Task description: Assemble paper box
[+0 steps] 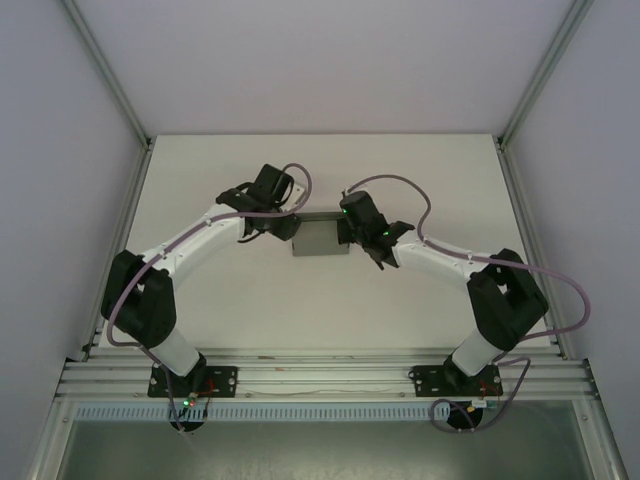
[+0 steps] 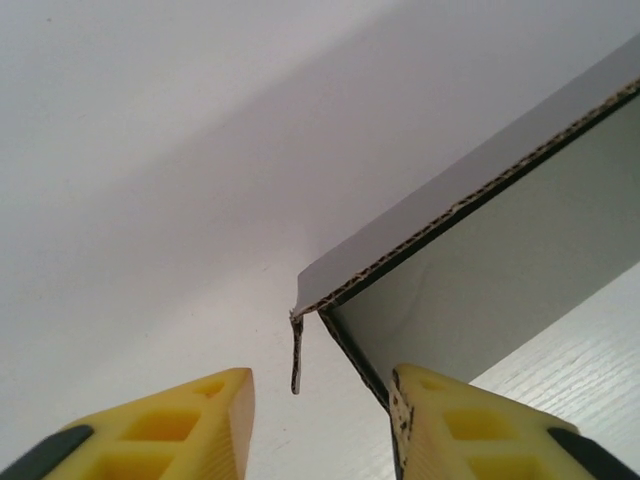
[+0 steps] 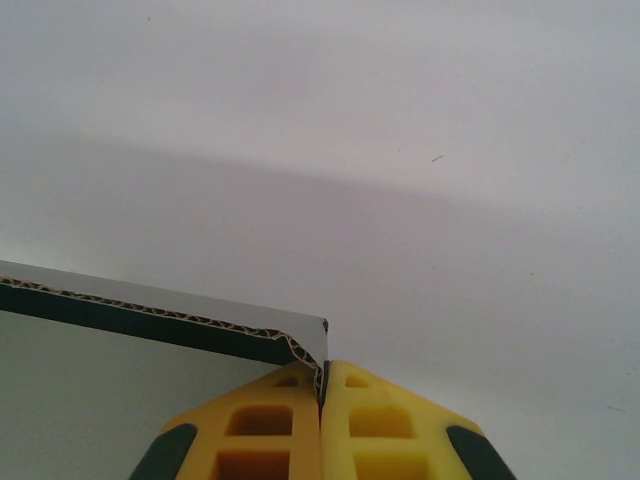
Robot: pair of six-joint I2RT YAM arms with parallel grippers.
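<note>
The paper box (image 1: pixel 320 238) is grey corrugated cardboard, held between the two arms at mid-table. My right gripper (image 1: pixel 347 230) (image 3: pixel 322 368) is shut on the box's side wall, whose corner edge (image 3: pixel 300 345) sits pinched between the yellow fingers. My left gripper (image 1: pixel 288 224) (image 2: pixel 322 378) stands open at the box's opposite end. A small cardboard flap (image 2: pixel 296 355) hangs in the gap between its fingers, touching neither. The right fingertip (image 2: pixel 405 390) rests against the box's open edge (image 2: pixel 355 345). The box's pale inner face (image 2: pixel 500 250) shows beyond.
The white table (image 1: pixel 230 290) stretches around the box. Aluminium frame posts (image 1: pixel 108 70) and pale enclosure walls close in the sides and back. A metal rail (image 1: pixel 320 375) carrying both arm bases runs along the near edge.
</note>
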